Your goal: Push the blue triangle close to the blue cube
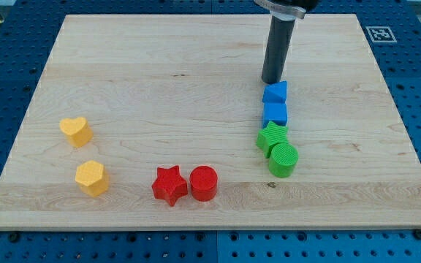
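Note:
The blue triangle [275, 92] lies on the wooden board right of centre, touching or nearly touching the blue cube [275, 113] just below it in the view. My tip [271, 81] stands right at the top edge of the blue triangle, on the side away from the cube. The dark rod rises from there to the view's top.
A green star [271, 136] and a green cylinder [283, 159] sit directly below the blue cube. A red star [169, 185] and a red cylinder [203, 183] are at bottom centre. A yellow heart [75, 131] and a yellow hexagon [91, 177] are at the left.

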Robot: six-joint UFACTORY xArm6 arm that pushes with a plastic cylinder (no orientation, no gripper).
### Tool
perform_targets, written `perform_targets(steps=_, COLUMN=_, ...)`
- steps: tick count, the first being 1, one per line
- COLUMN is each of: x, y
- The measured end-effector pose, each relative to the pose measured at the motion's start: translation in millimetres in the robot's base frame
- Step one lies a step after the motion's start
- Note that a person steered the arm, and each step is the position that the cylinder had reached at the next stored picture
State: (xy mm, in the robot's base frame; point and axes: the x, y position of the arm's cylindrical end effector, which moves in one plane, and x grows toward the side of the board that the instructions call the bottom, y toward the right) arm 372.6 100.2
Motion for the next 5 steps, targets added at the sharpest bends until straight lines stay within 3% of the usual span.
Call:
perform_targets(steps=2, x=19, y=-8)
perform_targets(steps=4, x=31, y=-62)
perform_targets(steps=5, x=-14, y=-52)
